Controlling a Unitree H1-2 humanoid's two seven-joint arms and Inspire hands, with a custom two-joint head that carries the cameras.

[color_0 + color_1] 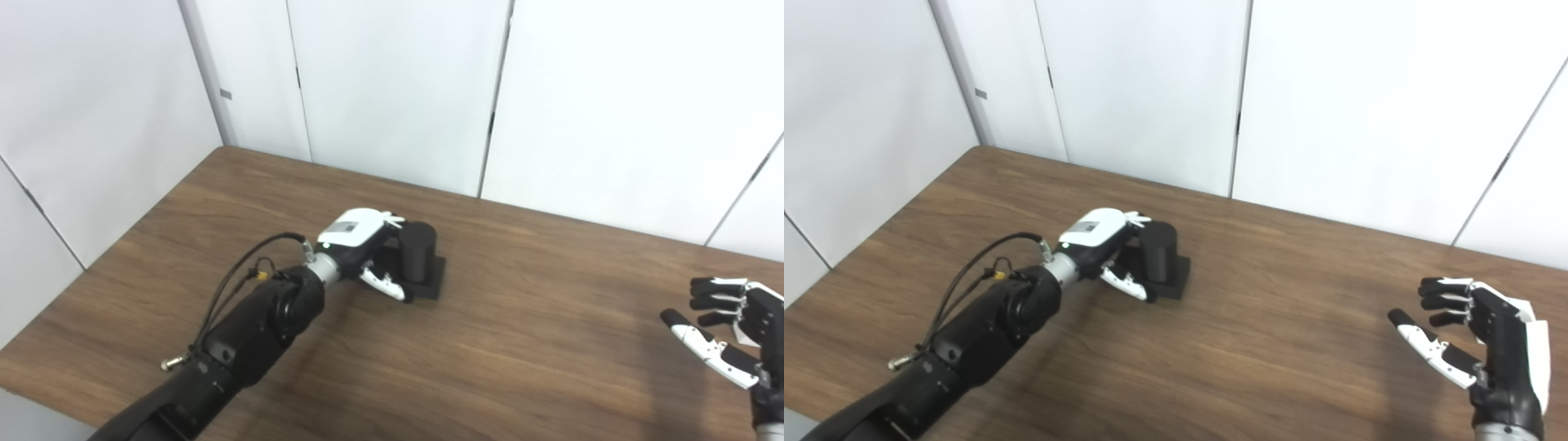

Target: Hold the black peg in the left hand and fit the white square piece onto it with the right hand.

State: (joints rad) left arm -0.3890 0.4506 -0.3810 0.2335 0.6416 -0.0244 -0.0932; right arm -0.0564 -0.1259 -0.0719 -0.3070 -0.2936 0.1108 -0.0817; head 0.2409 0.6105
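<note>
Right hand spread, empty at four o'clock (no white piece visible); left hand cupping black peg, probably steadying it.

the room is bright and the white walls almost glow. soft shadows lie on the brown table under the left arm. everything looks a little fuzzy.
</note>
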